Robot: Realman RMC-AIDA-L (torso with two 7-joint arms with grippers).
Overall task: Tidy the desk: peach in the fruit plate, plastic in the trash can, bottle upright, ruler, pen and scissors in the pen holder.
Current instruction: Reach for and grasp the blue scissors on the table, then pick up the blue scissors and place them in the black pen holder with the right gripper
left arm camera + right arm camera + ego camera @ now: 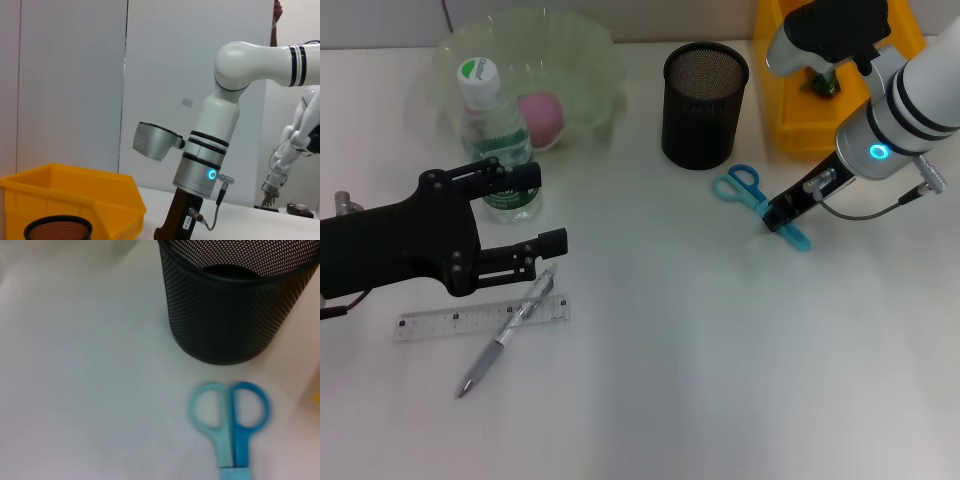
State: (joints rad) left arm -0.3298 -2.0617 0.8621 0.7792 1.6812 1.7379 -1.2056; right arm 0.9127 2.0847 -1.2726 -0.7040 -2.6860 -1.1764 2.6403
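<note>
Pen (505, 335) crossing ruler (480, 320) nearest; left gripper (548, 208) spread wide beside upright bottle (495, 135); right gripper (782, 221) down on scissors (760, 203), finger state unclear.

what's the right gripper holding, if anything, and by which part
The right gripper sits low on the scissors, at the blade end, handles pointing toward the pen holder. Whether it has clamped them cannot be told. The left gripper holds nothing.
</note>
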